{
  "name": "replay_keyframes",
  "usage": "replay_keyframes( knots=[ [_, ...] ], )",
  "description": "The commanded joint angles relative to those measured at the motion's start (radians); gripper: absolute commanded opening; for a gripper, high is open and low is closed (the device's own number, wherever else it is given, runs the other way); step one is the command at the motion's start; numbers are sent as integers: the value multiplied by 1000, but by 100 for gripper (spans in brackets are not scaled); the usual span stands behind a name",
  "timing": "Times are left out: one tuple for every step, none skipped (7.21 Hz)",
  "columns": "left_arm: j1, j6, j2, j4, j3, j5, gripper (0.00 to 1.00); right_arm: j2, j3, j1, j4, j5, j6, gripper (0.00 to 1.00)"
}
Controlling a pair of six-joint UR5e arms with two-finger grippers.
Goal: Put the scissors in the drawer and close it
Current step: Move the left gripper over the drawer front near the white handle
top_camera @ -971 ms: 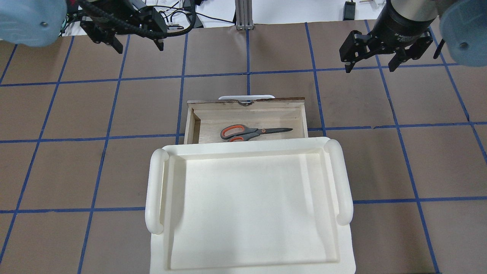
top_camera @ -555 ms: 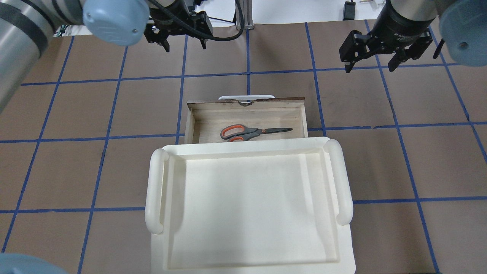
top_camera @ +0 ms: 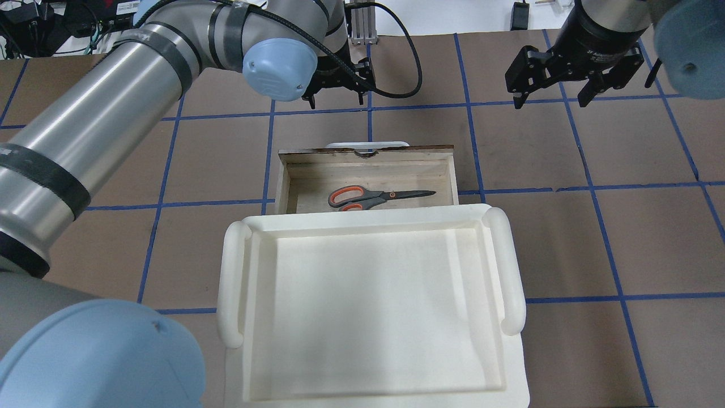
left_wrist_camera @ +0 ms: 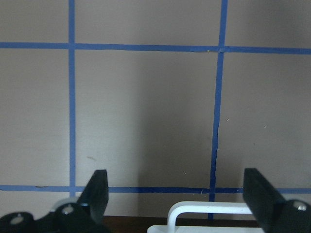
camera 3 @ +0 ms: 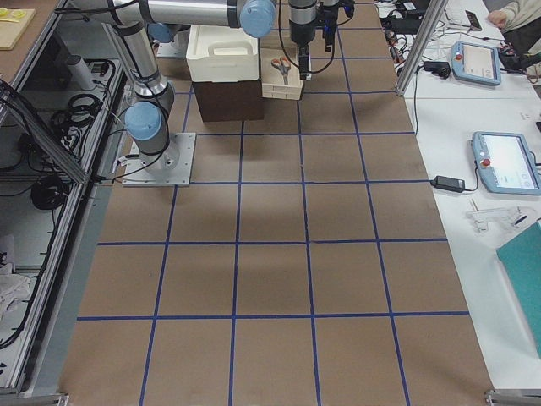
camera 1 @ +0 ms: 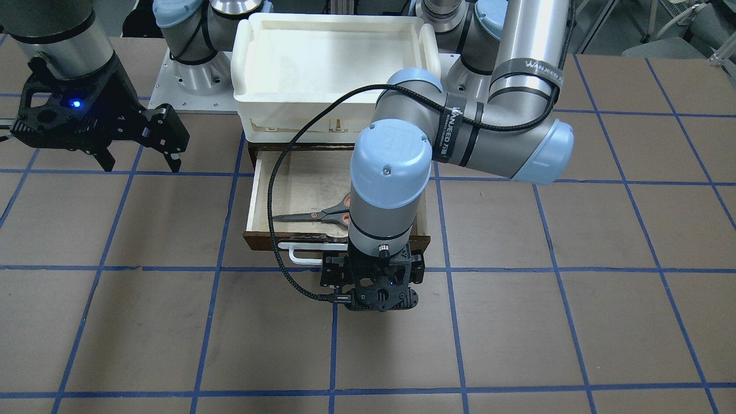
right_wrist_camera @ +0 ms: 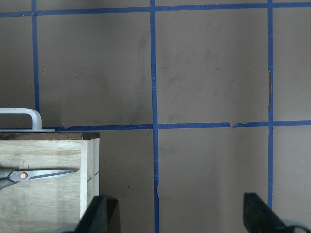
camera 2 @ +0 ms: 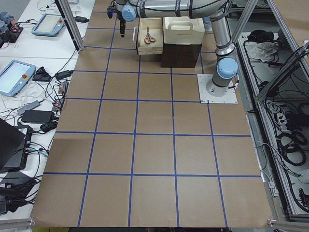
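Observation:
The scissors (top_camera: 379, 197) lie flat inside the open drawer (top_camera: 451, 175), orange and grey handles to the left and blades pointing right; the front view also shows the scissors (camera 1: 310, 216). The drawer's dark front carries a white bar handle (top_camera: 367, 144). My left gripper (top_camera: 336, 103) hangs open and empty over the table just beyond that handle, which shows at the bottom of the left wrist view as the handle (left_wrist_camera: 209, 209) between my left gripper's (left_wrist_camera: 177, 194) spread fingers. My right gripper (top_camera: 549, 103) is open and empty, far right of the drawer, above bare table.
A white plastic tray (top_camera: 232, 283) sits on the dark cabinet (camera 2: 181, 54) above the drawer. An aluminium post (top_camera: 359, 22) stands behind the left gripper. Side tables with tablets (camera 3: 507, 161) run along the far edge. Brown table with blue grid tape surrounds the cabinet.
My left arm has swung from the far left to a spot just beyond the drawer's handle. The right arm, scissors and drawer have not moved.

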Motion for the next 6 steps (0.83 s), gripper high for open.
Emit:
replay_keyframes(
  knots=[
    [-19, 1, -48, 3, 1, -21, 100, 0, 0, -2, -2, 0, 2, 100],
    [-38, 0, -61, 3, 1, -10, 100, 0, 0, -2, -3, -1, 2, 100],
    [-44, -5, -64, 3, -4, -12, 100, 1, 0, -4, -5, 0, 0, 100],
    [-44, -5, -62, -15, -7, -29, 100, 3, 0, -4, -5, 0, 0, 100],
    [-44, 0, -58, -85, -7, -33, 100, 3, 0, -4, -5, -1, 2, 100],
    [-44, 1, -45, -133, -7, -39, 100, 1, 0, -7, -3, -4, -5, 100]
  ],
)
